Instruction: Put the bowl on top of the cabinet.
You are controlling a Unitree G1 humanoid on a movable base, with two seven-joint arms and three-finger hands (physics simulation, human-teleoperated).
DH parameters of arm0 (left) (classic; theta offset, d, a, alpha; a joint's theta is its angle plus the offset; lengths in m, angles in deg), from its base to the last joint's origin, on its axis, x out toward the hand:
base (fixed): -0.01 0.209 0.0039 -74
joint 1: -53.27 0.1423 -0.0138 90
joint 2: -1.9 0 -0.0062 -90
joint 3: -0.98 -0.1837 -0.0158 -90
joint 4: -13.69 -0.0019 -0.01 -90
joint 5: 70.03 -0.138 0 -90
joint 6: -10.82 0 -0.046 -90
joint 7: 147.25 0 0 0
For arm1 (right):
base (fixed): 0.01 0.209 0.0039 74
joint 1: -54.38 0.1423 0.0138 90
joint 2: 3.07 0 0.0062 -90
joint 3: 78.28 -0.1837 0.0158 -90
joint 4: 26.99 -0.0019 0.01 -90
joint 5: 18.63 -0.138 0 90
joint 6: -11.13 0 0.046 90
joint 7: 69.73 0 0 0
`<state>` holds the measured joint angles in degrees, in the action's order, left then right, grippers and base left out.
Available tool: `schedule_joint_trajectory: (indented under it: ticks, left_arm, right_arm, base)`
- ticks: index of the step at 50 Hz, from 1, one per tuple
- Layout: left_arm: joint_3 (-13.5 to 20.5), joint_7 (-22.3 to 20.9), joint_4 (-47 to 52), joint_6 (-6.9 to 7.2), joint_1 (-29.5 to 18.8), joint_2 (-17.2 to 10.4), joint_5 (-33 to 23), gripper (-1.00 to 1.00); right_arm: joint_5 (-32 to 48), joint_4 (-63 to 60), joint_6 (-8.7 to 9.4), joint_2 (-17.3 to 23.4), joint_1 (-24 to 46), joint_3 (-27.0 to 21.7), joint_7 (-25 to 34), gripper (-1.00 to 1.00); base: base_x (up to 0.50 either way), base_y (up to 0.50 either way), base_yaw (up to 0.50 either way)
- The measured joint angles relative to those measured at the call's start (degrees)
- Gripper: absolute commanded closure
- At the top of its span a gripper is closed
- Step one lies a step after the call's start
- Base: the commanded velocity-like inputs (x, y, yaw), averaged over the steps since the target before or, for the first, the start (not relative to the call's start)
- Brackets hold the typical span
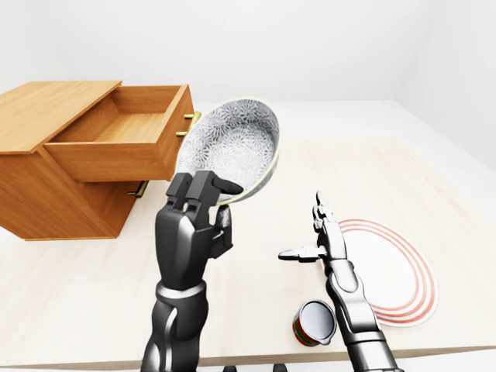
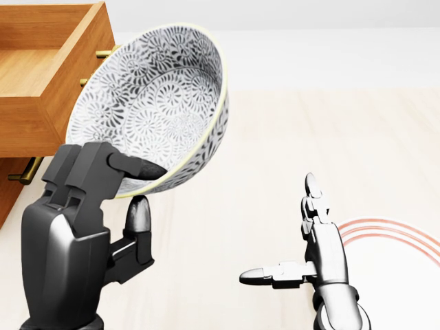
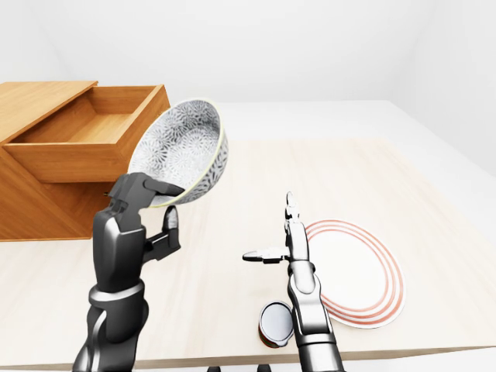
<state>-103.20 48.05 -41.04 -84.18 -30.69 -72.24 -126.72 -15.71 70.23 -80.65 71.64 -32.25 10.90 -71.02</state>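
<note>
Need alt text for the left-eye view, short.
The left hand holds a patterned bowl tilted, beside a wooden cabinet with its top drawer open. The right hand hangs open near a red-ringed plate and a can.

Bright, even, diffuse light fills all three renders, apparently from overhead. Shadows are soft and faint beneath the wooden cabinet (image 1: 70, 167) and on the pale table (image 1: 256, 271). Everything is sharp, without glare, blur or edge distortion.
</note>
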Motion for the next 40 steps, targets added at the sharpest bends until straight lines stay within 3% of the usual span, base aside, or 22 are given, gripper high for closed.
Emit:
schedule_joint_trajectory:
  ticks: [15,22,26,32,40]
  left_arm:
    - [5.5,-12.0,9.1,0.08,-11.2,1.6,4.0,0.95]
    - [9.1,-16.7,11.5,2.28,-18.4,0.4,5.5,0.95]
    - [11.7,-18.5,12.0,4.52,-22.5,-1.3,7.0,0.95]
    - [16.1,-20.7,11.8,9.96,-29.6,-5.5,10.2,0.95]
    - [22.0,-21.6,10.4,10.0,-38.2,-13.4,16.3,0.97]
  right_arm:
    - [0.1,-0.3,0.22,0.0,0.0,0.1,0.0,-1.0]
    - [0.2,-0.5,0.3,-0.1,-0.1,0.2,0.0,-1.0]
    - [0.2,-0.8,0.38,-0.1,-0.3,0.2,0.0,-1.0]
    - [0.3,-0.9,0.39,-0.1,-0.3,0.3,0.0,-1.0]
    - [0.4,-0.6,0.17,-0.2,-0.2,0.4,0.0,-1.0]
  base:
    - [0.0,0.0,0.0]
    - [0.0,0.0,0.0]
    - [0.0,0.0,0.0]
    - [0.0,0.0,0.0]
    - [0.0,0.0,0.0]
